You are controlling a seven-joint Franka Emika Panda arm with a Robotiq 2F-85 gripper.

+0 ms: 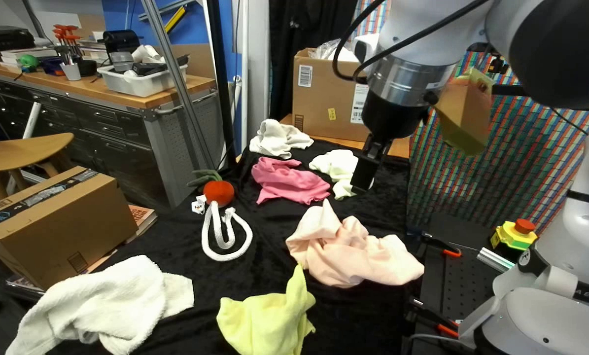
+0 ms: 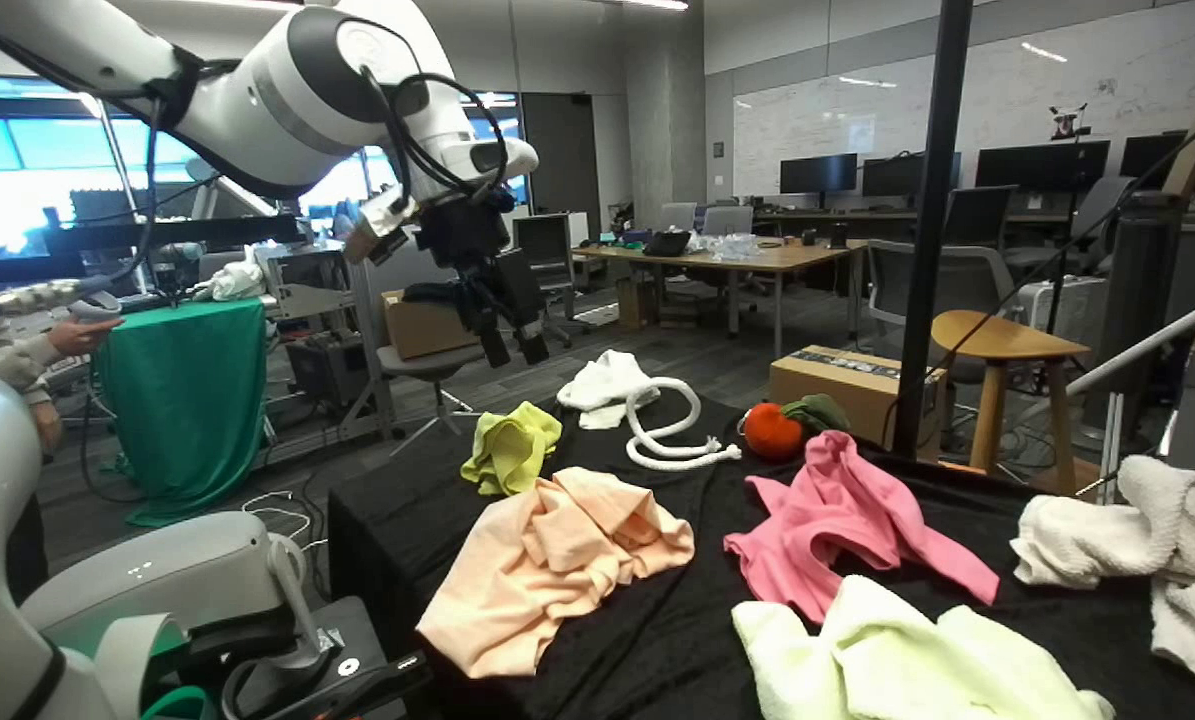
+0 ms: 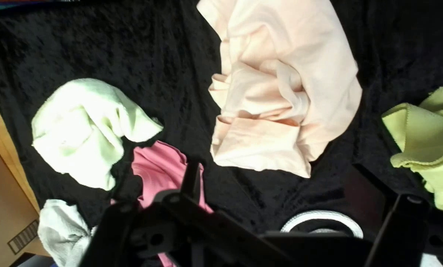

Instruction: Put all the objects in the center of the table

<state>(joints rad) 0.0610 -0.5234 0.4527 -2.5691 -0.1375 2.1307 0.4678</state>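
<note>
Table draped in black spreads below my arm, which reaches out over it in both exterior views. I find the peach cloth lying by the edge nearest the robot base, its long axis pointing roughly toward that base. The white cloth stretches slantwise, lower left to upper right in an exterior view. The pink cloth slants the opposite way there, upper left to lower right. Just beside it in my wrist view is the pale green cloth, whose narrow end points toward the peach one; whether green and pink touch, I cannot tell. The greyish cloth lies bunched near the table's edge. The yellow cloth, well apart from the pink, lifts a pointed fold upward in an exterior view. My gripper hangs above the cloths, its jaws wide apart. The white cord lies bent into loops between the pink and white cloths, both ends turned toward the red ball just beside it. The ball's green leaves point away from the cord.
</note>
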